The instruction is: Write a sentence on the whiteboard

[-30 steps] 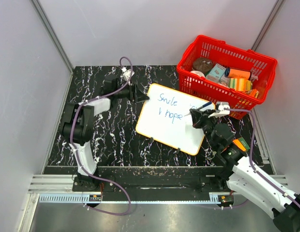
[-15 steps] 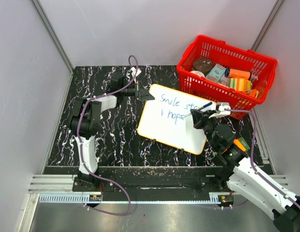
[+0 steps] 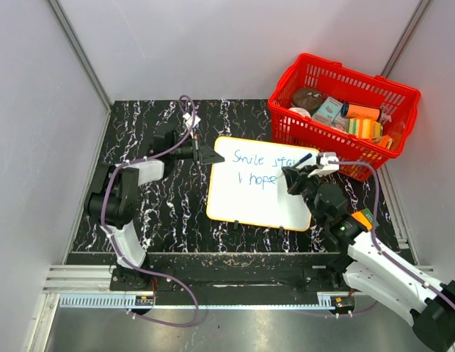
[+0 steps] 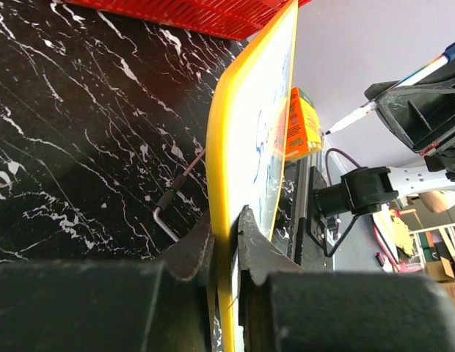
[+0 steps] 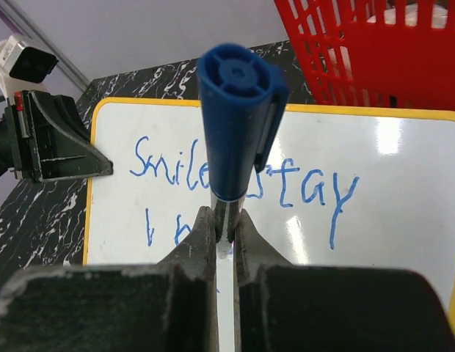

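The flat white whiteboard with a thin orange-yellow frame sits on the black marble table, one corner just beside the red plastic basket. The left gripper pinches the board's edge farthest from the basket. The right gripper, clamped on a blue-capped marker, is over the basket-side end, near the blue handwritten sentence, "Smile stay" above "hope"

White shells and black joints are shown on the left arm and right arm; purple cables are looped alongside, and the left tool and right tool are black.
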`<action>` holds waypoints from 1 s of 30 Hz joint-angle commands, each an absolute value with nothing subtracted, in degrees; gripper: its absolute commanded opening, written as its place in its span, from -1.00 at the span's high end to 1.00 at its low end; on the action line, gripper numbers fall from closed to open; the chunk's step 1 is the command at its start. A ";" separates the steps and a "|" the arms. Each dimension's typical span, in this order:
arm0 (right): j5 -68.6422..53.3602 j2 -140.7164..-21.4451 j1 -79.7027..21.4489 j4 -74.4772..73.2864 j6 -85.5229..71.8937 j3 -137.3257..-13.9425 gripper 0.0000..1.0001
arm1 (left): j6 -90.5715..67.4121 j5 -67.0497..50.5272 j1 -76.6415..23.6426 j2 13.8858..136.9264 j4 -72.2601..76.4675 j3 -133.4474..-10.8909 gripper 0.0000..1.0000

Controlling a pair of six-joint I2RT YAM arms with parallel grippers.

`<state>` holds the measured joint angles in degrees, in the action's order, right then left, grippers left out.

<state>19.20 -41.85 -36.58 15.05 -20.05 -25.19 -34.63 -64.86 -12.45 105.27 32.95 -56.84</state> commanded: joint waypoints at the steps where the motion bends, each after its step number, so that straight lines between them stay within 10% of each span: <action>1: 14.86 -46.75 -36.39 21.53 -19.25 -27.24 1.00 | -19.08 -55.20 -11.69 102.75 31.21 -54.93 1.00; 30: 21.97 -51.24 -36.39 22.76 -14.33 -28.56 1.00 | -16.08 -42.02 -10.02 91.06 29.00 -40.87 1.00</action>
